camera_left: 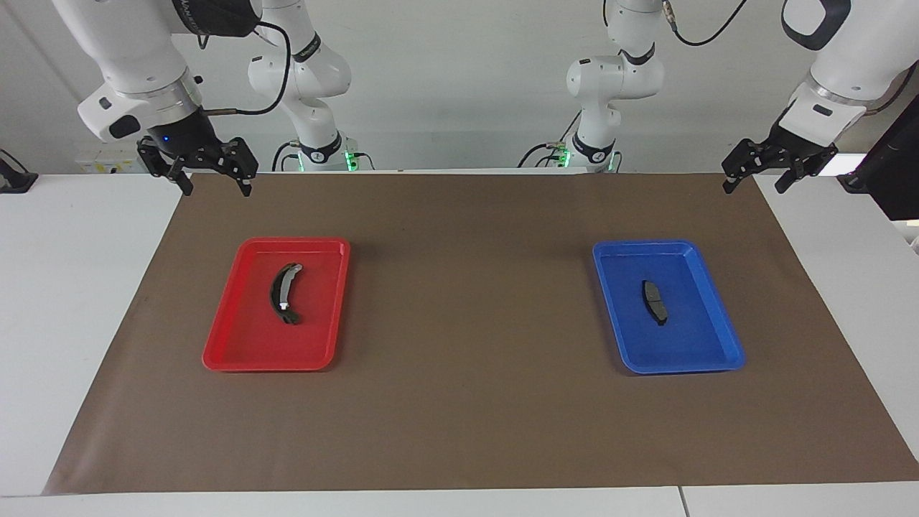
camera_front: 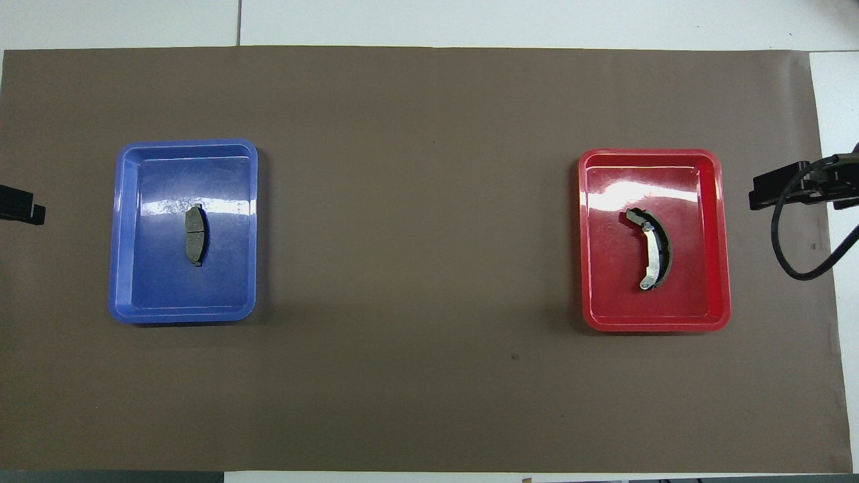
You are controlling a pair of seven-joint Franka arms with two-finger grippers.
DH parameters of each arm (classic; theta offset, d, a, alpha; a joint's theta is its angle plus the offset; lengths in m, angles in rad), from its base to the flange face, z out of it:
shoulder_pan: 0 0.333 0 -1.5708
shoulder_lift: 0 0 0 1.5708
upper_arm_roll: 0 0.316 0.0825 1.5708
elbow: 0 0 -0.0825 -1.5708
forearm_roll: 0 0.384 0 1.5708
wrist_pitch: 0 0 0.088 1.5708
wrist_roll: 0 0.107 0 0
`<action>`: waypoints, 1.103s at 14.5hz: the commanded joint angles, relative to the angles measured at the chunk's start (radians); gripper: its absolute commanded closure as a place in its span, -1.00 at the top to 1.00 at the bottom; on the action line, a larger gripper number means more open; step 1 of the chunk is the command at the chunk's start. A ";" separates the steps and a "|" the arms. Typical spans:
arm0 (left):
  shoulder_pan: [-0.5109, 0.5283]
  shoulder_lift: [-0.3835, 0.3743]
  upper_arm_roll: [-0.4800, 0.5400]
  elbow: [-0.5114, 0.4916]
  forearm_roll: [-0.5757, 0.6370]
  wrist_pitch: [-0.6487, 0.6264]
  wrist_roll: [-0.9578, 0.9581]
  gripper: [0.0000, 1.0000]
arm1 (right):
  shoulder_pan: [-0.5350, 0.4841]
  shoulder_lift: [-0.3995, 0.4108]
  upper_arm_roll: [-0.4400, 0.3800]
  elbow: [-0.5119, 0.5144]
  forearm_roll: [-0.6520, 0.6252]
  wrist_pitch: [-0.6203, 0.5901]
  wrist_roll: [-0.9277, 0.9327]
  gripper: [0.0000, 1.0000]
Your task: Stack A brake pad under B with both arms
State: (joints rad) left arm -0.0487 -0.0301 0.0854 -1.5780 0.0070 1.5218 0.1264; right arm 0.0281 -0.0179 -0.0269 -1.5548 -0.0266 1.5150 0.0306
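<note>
The A brake pad (camera_left: pixel 654 301), short, flat and dark grey, lies in the blue tray (camera_left: pixel 707 345) toward the left arm's end of the table; it also shows in the overhead view (camera_front: pixel 195 234). B (camera_left: pixel 283 294), the longer crescent piece with a silvery strip, lies in the red tray (camera_left: pixel 237 345) toward the right arm's end, and shows in the overhead view (camera_front: pixel 653 256). My left gripper (camera_left: pixel 755 185) is open and empty, raised over the mat's edge by the robots. My right gripper (camera_left: pixel 214 185) is open and empty, raised over the mat's other corner by the robots.
A brown mat (camera_left: pixel 459 402) covers the table between and around the two trays. A black object (camera_left: pixel 894 172) stands off the mat at the left arm's end. A black cable (camera_front: pixel 798 255) loops from the right gripper.
</note>
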 commanded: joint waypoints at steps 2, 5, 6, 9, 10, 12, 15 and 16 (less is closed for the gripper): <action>-0.023 -0.036 0.007 -0.051 -0.006 0.021 -0.001 0.99 | -0.014 -0.010 0.004 -0.013 -0.001 0.002 -0.009 1.00; -0.023 -0.042 0.007 -0.056 -0.007 0.024 -0.001 0.99 | -0.013 -0.010 0.004 -0.013 0.001 0.011 -0.005 1.00; -0.023 -0.044 0.007 -0.069 -0.006 0.026 -0.002 0.98 | -0.013 -0.010 0.004 -0.013 -0.001 0.014 -0.004 1.00; -0.023 -0.077 0.007 -0.138 -0.006 0.098 -0.008 0.98 | -0.010 -0.010 0.004 -0.013 -0.001 0.011 -0.008 1.00; -0.025 -0.083 0.007 -0.163 -0.006 0.115 -0.011 0.98 | -0.011 -0.010 0.004 -0.013 -0.001 0.008 -0.009 1.00; -0.039 -0.085 0.005 -0.194 -0.006 0.148 -0.024 0.98 | -0.014 -0.010 0.004 -0.013 0.001 0.010 -0.008 1.00; -0.062 -0.083 0.004 -0.273 -0.006 0.231 -0.112 0.98 | -0.014 -0.010 0.002 -0.014 -0.001 0.013 -0.006 1.00; -0.062 -0.080 0.004 -0.307 -0.006 0.272 -0.126 0.98 | -0.014 -0.010 0.002 -0.013 0.001 0.013 -0.006 1.00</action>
State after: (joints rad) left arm -0.0926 -0.0790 0.0832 -1.7902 0.0070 1.7129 0.0468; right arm 0.0226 -0.0179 -0.0273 -1.5548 -0.0266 1.5158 0.0306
